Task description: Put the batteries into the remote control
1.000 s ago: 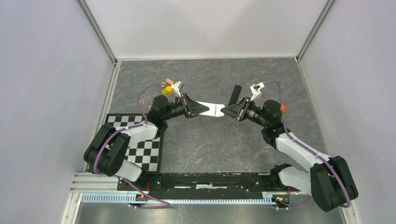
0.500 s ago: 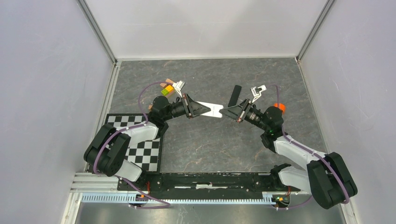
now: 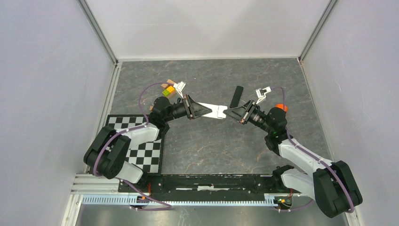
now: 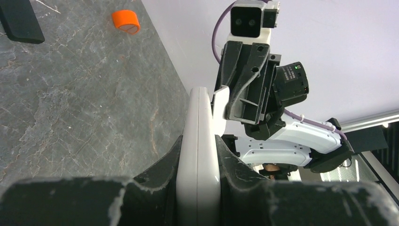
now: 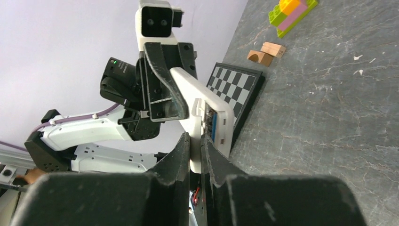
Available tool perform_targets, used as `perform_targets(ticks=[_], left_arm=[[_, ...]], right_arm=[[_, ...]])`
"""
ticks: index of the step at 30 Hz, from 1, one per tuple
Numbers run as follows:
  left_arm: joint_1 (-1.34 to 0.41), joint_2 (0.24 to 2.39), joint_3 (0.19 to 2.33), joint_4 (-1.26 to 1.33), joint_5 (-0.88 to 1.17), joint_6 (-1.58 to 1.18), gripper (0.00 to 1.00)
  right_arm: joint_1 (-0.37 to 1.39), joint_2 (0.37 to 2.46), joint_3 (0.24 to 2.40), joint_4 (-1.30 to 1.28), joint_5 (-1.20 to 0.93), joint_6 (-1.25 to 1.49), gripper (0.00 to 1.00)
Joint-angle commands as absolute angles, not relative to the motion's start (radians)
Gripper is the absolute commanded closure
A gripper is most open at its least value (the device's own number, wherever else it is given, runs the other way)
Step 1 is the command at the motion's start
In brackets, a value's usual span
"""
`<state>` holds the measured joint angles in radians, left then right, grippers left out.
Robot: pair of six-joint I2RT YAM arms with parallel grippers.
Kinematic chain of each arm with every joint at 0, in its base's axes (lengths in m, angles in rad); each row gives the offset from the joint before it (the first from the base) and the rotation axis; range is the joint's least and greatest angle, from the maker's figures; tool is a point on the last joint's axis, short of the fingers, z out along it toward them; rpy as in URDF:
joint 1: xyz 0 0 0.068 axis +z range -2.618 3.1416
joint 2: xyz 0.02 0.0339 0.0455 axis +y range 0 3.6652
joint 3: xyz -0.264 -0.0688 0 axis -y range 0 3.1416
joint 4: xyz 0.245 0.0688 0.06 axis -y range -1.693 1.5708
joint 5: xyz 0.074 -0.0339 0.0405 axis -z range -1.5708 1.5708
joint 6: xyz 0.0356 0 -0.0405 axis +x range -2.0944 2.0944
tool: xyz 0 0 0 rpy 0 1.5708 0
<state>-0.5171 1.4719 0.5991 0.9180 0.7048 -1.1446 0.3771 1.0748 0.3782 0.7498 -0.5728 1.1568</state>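
Observation:
My left gripper is shut on the white remote control and holds it off the table, pointing right. In the left wrist view the remote control stands edge-on between the jaws of the left gripper. My right gripper meets its free end. In the right wrist view the right gripper is shut on a thin white cover plate at the remote control's open compartment. A blue battery shows inside. The rest of the compartment is hidden.
A slim black bar lies behind the grippers and an orange cap sits by the right wrist. Toy bricks and wooden blocks lie at the back left. A checkerboard covers the near left.
The right wrist has drifted slightly to the right and its jaws have narrowed onto the white cover plate. The left arm and the remote control have stayed still.

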Motion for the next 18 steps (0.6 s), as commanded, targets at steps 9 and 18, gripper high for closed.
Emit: perform_targets(ticks=[9,18], left_arm=[[-0.515,1.427,0.607,0.958,0.682,-1.106,0.98],[-0.516,1.445,0.609,0.998,0.684,-1.136,0.98]], right_arm=[[0.373,1.085,0.372,0.802,-0.574,1.153,1.0],[0.372,1.108,0.352,0.876,-0.594,1.197,1.0]])
